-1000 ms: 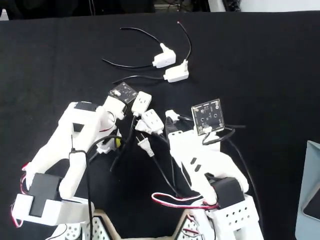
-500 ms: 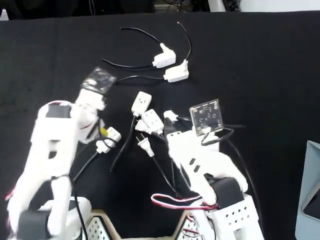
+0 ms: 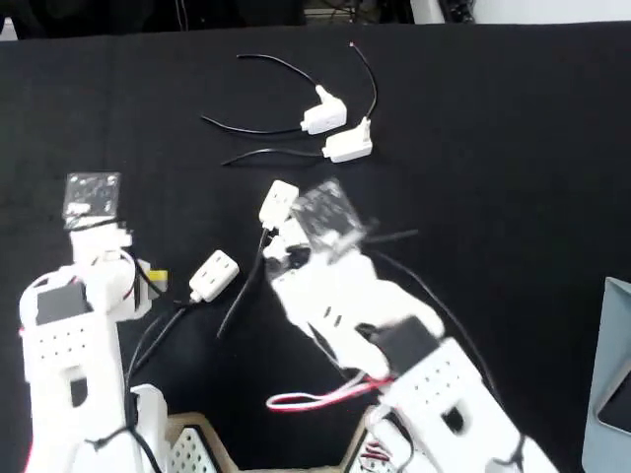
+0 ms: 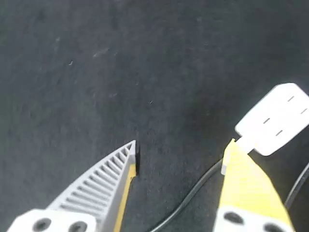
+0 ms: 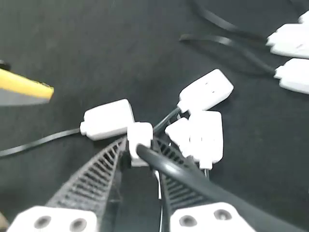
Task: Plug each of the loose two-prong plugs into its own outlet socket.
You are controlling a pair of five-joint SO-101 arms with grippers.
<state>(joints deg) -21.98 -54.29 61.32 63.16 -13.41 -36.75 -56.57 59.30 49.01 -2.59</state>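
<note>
**A:** Nearest first. What is the left gripper (image 4: 182, 147) doing?

**B:** Its jaws are spread with nothing between them, low over the table (image 3: 513, 148). The near socket (image 4: 276, 120) lies flat just beside the yellow finger, slots showing.

**A:** And the right gripper (image 5: 141, 146)?

**B:** It is pinching a plug (image 5: 140, 135), as far as I can tell. A black cord (image 5: 193, 179) crosses over the fingers, and I can't make out the prongs. Just past it, two more sockets (image 5: 206, 89) lie huddled together.

**A:** How will these things handle?

**B:** I'd judge them light, with hard, smooth plastic bodies. The cords look thin and limp, so they won't push back but may drag or snag. A socket that light will probably slide when a plug is pressed in. The free gripper should brace it across its long sides, clear of the slots.

**A:** Where should the plug be held?

**B:** By the flat sides of its body, just behind the prongs, and never by the cord. The prongs are likely thin and could bend if they go in off-line.

**A:** And farthest out?

**B:** The far plugs (image 3: 347, 146) lie side by side, each seated in its own socket. Their cords curl away across the table, and both are already plugged in.
</note>
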